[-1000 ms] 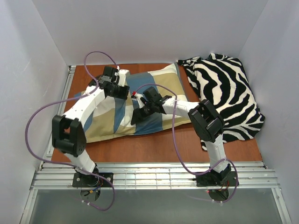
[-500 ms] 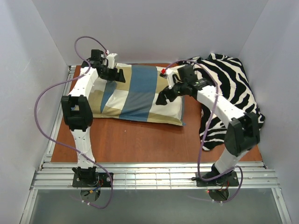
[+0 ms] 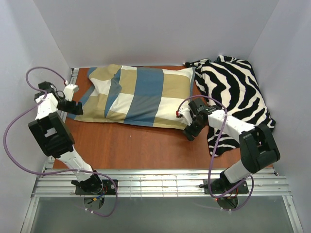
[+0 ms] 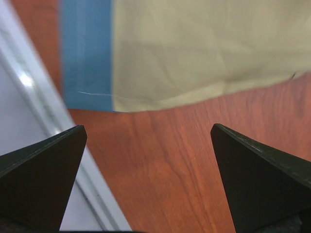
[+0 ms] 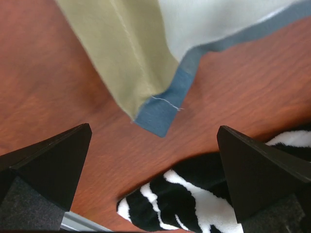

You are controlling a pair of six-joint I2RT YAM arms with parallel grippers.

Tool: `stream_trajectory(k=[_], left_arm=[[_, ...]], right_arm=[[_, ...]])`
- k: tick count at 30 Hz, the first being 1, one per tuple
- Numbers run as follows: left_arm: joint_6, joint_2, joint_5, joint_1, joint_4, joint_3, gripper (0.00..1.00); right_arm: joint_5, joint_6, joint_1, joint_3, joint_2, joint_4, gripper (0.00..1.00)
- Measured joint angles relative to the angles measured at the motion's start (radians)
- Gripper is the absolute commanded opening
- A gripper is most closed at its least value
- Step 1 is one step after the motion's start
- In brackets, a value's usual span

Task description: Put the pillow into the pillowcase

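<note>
My left gripper (image 3: 74,106) and right gripper (image 3: 190,131) both have their fingers spread and hold nothing. Each is just beside a near corner of the checked pillowcase (image 3: 138,94) on the table (image 3: 146,145). No bare pillow shows. The cover looks flat and thin, so I judge the pillow is not inside.

The pillowcase (image 3: 141,97) lies across the far half of the bench (image 3: 146,145), its long side running left to right. It is checked in big blue, tan and cream blocks with blue edging. It looks flat and thin, and its left end is rumpled into folds. Its near right corner rests flat on the wood. The pillow itself is not in view.
</note>
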Motion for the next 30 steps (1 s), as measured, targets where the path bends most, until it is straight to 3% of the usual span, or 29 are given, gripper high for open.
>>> stream_trajectory(k=[4,8,11,13,14,16,17,18,24,30], left_arm=[[0.084,0.039,0.001,-0.008,0.052,-0.108,0.98],[0.104,0.098,0.027,-0.020,0.143,-0.107,0.98],[0.111,0.156,0.050,-0.024,0.211,-0.107,0.98],[0.120,0.195,0.059,-0.030,0.235,-0.108,0.95],[0.122,0.200,0.062,-0.031,0.248,-0.106,0.88],[0.130,0.205,0.067,-0.035,0.264,-0.107,0.54],[0.129,0.205,0.074,-0.036,0.274,-0.107,0.39],[0.129,0.206,0.080,-0.039,0.274,-0.110,0.00],[0.059,0.191,0.164,-0.037,0.209,-0.110,0.00],[-0.181,0.036,0.343,0.023,0.133,0.011,0.00]], right_arm=[[0.066,0.020,0.000,-0.019,0.018,0.060,0.99],[0.075,0.074,0.000,0.000,0.080,0.159,0.99],[0.073,0.106,0.000,0.024,0.143,0.223,0.93],[0.057,0.121,0.000,0.056,0.187,0.246,0.67],[0.055,0.132,0.000,0.062,0.196,0.261,0.57],[0.046,0.148,0.000,0.065,0.205,0.282,0.14],[0.045,0.149,0.003,0.064,0.204,0.286,0.02],[0.045,0.150,0.005,0.062,0.201,0.293,0.01],[0.046,0.150,-0.006,0.041,0.028,0.300,0.01],[-0.090,0.149,-0.147,0.160,-0.132,0.249,0.01]])
